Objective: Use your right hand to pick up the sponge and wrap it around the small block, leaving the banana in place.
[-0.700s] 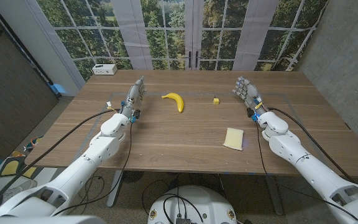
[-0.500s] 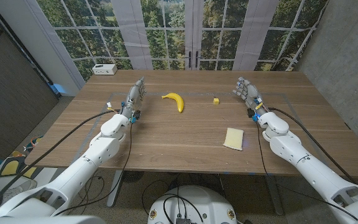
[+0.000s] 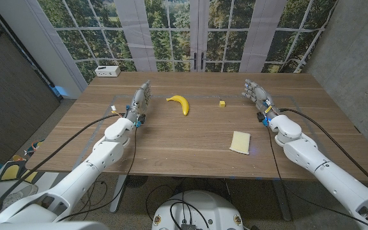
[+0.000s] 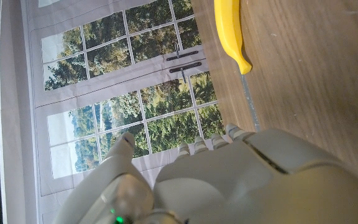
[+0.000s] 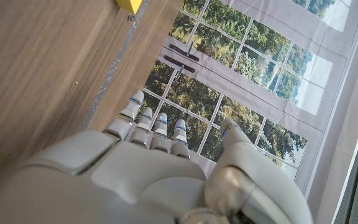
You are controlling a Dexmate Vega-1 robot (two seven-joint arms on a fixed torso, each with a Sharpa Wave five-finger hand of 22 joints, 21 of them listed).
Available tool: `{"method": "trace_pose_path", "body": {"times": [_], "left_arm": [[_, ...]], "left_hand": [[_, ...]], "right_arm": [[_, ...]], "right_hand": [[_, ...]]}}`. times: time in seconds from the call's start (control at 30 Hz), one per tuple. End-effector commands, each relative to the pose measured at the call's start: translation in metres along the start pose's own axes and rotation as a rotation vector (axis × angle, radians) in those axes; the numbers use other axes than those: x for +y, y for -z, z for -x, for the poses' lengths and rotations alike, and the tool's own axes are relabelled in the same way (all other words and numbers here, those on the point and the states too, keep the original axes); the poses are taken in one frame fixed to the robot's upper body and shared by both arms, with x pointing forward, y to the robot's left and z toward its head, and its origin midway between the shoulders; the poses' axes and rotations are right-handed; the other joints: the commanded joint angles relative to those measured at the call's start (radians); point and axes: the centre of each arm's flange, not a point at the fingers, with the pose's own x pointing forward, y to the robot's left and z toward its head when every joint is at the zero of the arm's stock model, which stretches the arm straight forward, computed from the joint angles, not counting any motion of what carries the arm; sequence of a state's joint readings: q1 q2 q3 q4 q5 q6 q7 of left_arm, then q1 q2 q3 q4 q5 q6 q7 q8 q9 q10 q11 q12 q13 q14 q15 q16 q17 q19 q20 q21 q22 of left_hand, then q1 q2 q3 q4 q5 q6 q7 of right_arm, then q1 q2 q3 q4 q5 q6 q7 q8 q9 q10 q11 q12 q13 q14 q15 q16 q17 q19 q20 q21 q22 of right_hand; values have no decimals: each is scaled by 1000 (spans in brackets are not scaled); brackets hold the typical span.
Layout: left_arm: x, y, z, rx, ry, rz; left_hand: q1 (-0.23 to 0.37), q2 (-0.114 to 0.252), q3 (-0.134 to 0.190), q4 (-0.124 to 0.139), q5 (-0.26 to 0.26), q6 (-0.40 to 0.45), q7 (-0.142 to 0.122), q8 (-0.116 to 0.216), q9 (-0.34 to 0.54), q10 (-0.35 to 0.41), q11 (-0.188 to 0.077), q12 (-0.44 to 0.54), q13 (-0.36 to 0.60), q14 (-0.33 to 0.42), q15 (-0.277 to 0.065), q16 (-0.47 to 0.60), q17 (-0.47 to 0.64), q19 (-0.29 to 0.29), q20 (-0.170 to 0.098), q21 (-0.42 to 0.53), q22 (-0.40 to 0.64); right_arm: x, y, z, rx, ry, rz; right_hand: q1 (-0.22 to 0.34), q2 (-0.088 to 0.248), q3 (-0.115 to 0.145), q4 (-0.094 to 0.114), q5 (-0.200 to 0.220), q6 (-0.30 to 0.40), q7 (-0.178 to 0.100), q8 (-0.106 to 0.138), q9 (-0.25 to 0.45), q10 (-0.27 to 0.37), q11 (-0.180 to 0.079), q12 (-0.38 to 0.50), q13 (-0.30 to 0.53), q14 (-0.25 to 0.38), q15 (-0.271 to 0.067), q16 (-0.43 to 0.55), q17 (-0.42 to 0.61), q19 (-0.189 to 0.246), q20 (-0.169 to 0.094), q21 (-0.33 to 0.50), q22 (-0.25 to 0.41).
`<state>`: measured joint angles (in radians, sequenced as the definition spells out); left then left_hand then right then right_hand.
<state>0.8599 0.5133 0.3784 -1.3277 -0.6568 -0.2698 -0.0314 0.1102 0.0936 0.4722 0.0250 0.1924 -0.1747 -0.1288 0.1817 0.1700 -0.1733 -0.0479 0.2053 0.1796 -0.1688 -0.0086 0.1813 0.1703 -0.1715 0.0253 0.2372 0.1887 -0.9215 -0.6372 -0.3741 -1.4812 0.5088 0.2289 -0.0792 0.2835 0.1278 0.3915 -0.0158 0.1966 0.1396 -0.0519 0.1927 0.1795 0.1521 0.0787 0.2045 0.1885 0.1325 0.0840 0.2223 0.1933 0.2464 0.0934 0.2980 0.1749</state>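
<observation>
Your right hand (image 3: 255, 94) is hovering with fingers (image 5: 143, 121) spread, grasping nothing; the sponge (image 3: 240, 142) is lying on the table (image 3: 184, 137) well apart from them, nearer the robot; the block (image 3: 222, 103) is sitting just left of those fingers; the banana (image 3: 180, 103) is lying beside your left hand (image 3: 140, 97), also released.

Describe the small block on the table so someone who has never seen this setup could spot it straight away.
Start at the wooden table in front of the big windows. Toward its far side, between the banana and the right hand, sits the block. It is a tiny yellow cube, much smaller than the curved banana or the flat pale sponge nearer the robot.
</observation>
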Motion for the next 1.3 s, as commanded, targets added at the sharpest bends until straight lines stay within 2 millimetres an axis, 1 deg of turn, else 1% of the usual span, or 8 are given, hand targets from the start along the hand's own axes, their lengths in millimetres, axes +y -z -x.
{"method": "trace_pose_path", "body": {"times": [0.03,0.47,0.6,0.83,0.93,1.0,1.1,1.3], "left_arm": [[-5,0,3,13,18,-8],[-13,-1,11,21,27,-17],[-13,-1,12,31,37,-18],[-16,-3,14,40,48,-30],[-17,-4,16,38,42,-19],[-17,-4,16,39,55,-26],[-18,-4,15,46,62,-31],[-21,-2,14,46,69,-26]], "left_hand": [[8,-2,3,-4,4,-131,-7,9,5,-144,5,5,4,-154,5,5,1,0,12,6,1],[8,-3,0,-7,4,-119,-8,9,5,-129,33,8,5,-138,13,6,1,9,26,7,2],[7,-3,-1,-8,4,-116,-8,9,6,-120,34,11,6,-131,17,7,2,13,30,7,3],[6,-4,-3,-10,4,-103,-9,10,6,-94,56,18,7,-106,36,11,2,22,36,8,3],[4,-5,-6,-11,4,-99,-8,9,6,-82,66,20,8,-78,52,17,3,33,44,10,4],[1,-7,-9,-10,3,-97,-10,8,6,-81,67,18,8,-48,74,23,4,43,62,13,5],[-1,-7,-10,-11,4,-95,-13,7,6,-77,65,18,9,-32,74,24,5,53,71,16,5],[-2,-8,-12,-11,4,-94,-16,6,6,-70,65,19,9,-23,76,24,5,59,79,17,6]], "right_arm": [[4,-16,17,21,-35,175],[5,-35,42,8,-50,307],[8,-40,51,-7,-47,353],[10,-51,63,-28,-48,427],[10,-53,68,-45,-53,447],[12,-55,72,-55,-52,471],[13,-60,77,-59,-61,504],[21,-68,84,-69,-100,558]], "right_hand": [[17,-1,1,-5,1,10,-5,8,2,7,-3,6,4,7,1,3,5,1,10,-2,1],[27,3,4,-14,1,19,-7,8,2,15,-8,7,4,13,-4,4,4,3,11,-6,1],[29,5,5,-16,1,26,-8,10,2,18,-9,7,4,16,-6,6,5,4,10,-7,1],[24,0,-1,-15,-2,38,-9,12,2,25,-11,8,4,30,-11,11,8,12,11,-8,1],[19,-26,-14,-22,-5,41,-10,10,2,25,-16,6,4,33,-13,10,7,15,12,-11,1],[15,-47,-24,-28,-6,42,-12,8,2,25,-16,5,4,36,-16,9,6,15,13,-14,2],[12,-67,-34,-34,-6,43,-15,7,2,26,-22,3,4,44,-19,10,6,16,13,-17,2],[14,-81,-40,-42,-4,53,-21,9,2,27,-25,3,5,48,-22,9,5,18,12,-19,2]]}}
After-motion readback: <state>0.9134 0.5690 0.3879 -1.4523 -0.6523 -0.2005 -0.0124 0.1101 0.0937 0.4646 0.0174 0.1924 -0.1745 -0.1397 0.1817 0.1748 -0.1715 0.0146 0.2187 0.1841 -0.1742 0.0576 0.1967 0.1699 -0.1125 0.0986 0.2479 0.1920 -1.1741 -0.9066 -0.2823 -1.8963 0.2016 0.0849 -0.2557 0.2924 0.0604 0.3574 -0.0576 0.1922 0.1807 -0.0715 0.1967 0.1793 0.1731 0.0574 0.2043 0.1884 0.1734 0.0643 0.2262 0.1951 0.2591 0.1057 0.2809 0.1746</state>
